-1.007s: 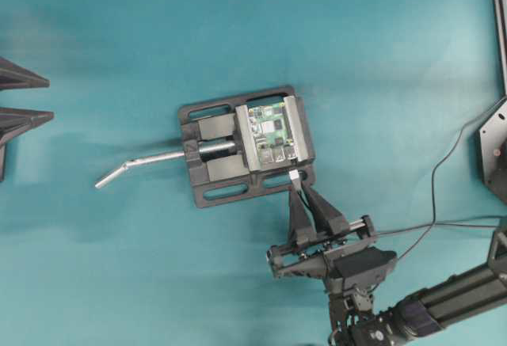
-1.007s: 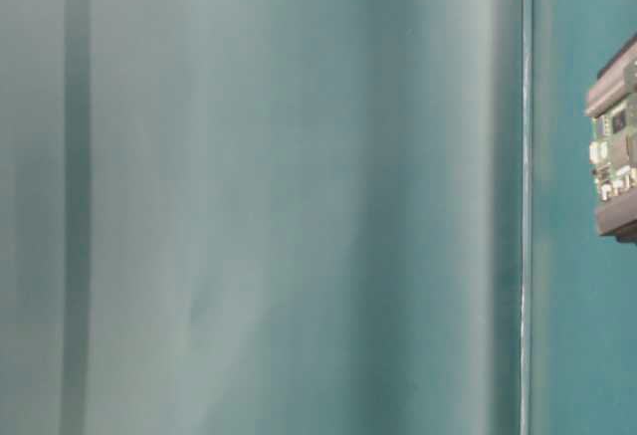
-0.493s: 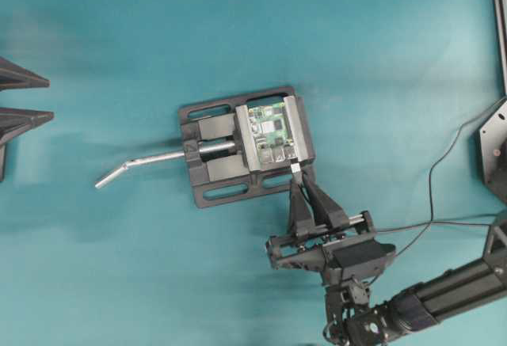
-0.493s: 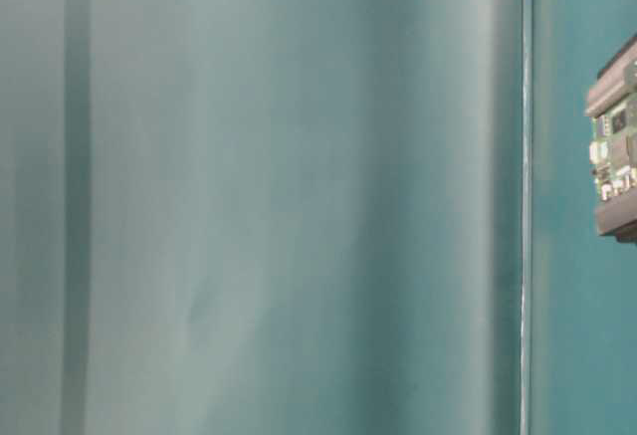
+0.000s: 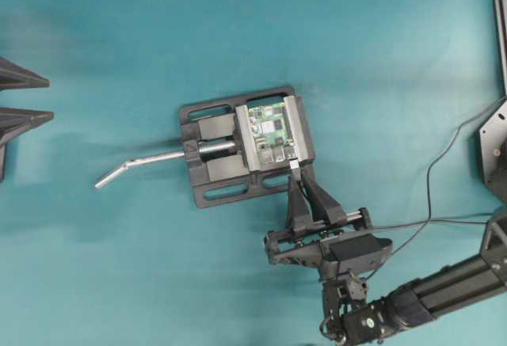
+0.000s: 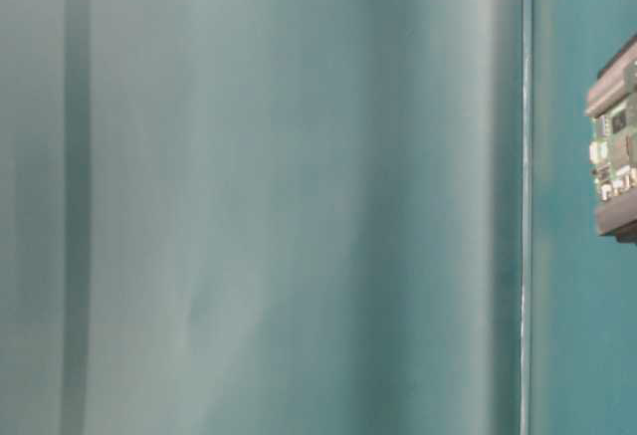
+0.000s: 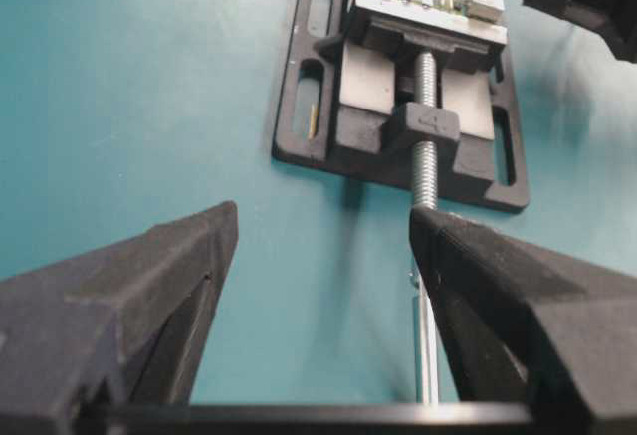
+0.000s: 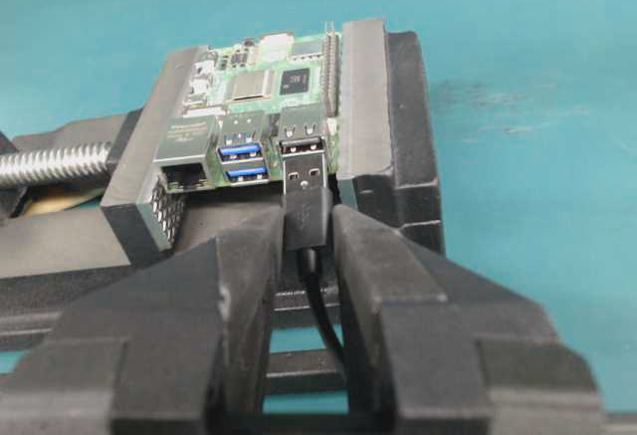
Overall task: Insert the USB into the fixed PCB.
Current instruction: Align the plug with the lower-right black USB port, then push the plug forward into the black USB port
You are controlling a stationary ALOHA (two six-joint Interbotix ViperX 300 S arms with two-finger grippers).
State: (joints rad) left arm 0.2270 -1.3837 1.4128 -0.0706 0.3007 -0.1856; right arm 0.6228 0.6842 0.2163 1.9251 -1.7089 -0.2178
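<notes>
A: Where is the USB [image 8: 303, 192] right now?

B: Pinched in the right claw [image 8: 305, 246]. Its two fingers [image 8: 239, 286] are clamped on the black body, and the silver plug sticks out ahead of them, its tip right at the mouth of a port on the PCB [image 8: 254, 87]. Whether it is touching or already inside, I can't say.

A: Which port?

B: The right-hand stack in the wrist view, just beside the two blue ones. The cable [image 8: 323, 326] drops down between the fingers.

A: And the board itself?

B: Held flat in the vise [image 5: 218, 173], which sits near the middle of the teal table [image 5: 356, 45], its silver handle [image 5: 139, 163] pointing left from overhead. The right claw [image 5: 295, 170] comes at the vise's lower right corner from below.

A: The left claw [image 7: 323, 256]?

B: Spread wide apart with nothing in it, well back from the vise, looking along the screw [image 7: 426, 131].

A: Anything in the table-level view?

B: Mostly blur; only an edge of the PCB [image 6: 615, 146] shows at the right.
</notes>
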